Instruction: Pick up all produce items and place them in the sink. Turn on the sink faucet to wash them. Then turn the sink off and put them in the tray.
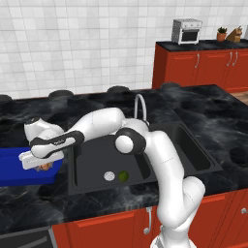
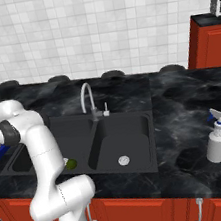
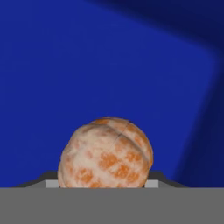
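I have the pincer (image 1: pixel 44 166) over the blue tray (image 1: pixel 12 167) on the counter (image 1: pixel 213 114), the lumpy orange-tan piece (image 3: pixel 106 153) between its tips; clamped or loose, I cannot tell; the green ball (image 1: pixel 123 176) lies beside 1 drain (image 1: pixel 109 176) in the sink (image 1: pixel 191 145); a spray bottle (image 2: pixel 216 139) stands well apart.

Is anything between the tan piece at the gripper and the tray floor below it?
Nothing visible. The tan-brown lumpy piece sits between the gripper fingers, over bare blue tray floor. The dark green ball is apart, in the sink.
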